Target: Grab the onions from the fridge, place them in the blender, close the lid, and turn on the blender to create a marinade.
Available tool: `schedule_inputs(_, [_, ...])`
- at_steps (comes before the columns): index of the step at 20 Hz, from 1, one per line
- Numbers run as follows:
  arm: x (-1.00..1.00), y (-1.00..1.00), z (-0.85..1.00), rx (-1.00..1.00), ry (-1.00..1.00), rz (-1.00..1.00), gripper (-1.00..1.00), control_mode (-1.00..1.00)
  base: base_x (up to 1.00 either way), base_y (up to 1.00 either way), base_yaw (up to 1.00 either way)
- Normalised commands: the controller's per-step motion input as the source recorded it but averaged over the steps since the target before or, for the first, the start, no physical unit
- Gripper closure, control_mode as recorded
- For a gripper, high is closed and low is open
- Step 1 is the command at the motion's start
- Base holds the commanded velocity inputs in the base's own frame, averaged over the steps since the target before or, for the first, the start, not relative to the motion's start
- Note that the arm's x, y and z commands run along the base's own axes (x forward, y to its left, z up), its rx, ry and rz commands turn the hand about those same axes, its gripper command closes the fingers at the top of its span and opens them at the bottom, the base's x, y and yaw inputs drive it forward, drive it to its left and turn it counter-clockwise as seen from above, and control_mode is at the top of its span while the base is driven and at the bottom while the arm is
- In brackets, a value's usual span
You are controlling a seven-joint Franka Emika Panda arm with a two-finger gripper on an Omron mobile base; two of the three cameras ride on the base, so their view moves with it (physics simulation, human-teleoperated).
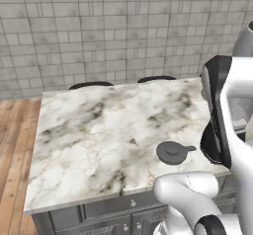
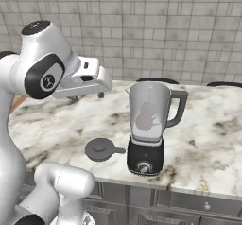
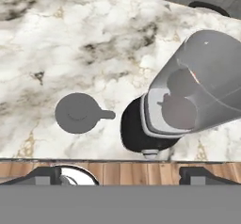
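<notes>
Gripper [image 3: 120, 173] hangs wide open and empty above the marble counter [image 2: 56, 125]. Two onions [image 2: 147, 116] sit inside the blender [image 2: 149, 127], and the lid [image 2: 100, 149] lies flat just beside its base.

The marble counter [image 2: 56, 120] lies bare and flat over most of its width, giving open passage to the left of the blender [image 2: 149, 125]. The blender stands near the front edge, its tall jar the one upright obstacle, handle jutting to the right in the right base view. The jar mouth is uncovered, open from above. The lid [image 2: 100, 149] lies flat just beside the blender base, apart from it, low enough to pass over.
</notes>
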Motion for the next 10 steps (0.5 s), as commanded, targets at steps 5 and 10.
schedule_inputs(5, [-0.21,0.94,-0.35,-0.03,0.06,0.03,-1.0,-1.0,0.0,0.0,0.0])
schedule_inputs(10, [0.0,0.58,-0.32,-0.01,0.02,0.01,-1.0,-1.0,0.0,0.0,0.0])
